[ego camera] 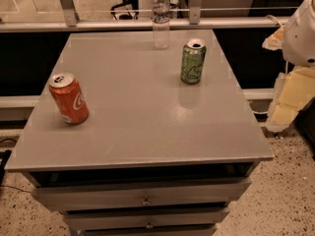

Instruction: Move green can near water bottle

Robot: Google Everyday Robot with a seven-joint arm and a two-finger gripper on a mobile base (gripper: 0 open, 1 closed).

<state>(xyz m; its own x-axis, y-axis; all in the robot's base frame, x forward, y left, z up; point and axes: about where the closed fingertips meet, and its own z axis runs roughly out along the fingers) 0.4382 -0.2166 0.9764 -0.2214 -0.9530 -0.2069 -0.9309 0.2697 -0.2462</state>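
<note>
The green can (193, 61) stands upright on the grey table top (147, 122), right of centre towards the back. The water bottle (160, 18) stands upright at the table's back edge, a little left of and behind the can, with a gap between them. My gripper (287, 102) hangs off the table's right side, beyond its edge and roughly level with the can, holding nothing that I can see. The white arm housing (301, 31) sits above it.
An orange-red soda can (69, 98) stands at the table's left side. The table has drawers (145, 195) below its front edge. A metal rail (98, 24) runs behind the table. Speckled floor lies on either side.
</note>
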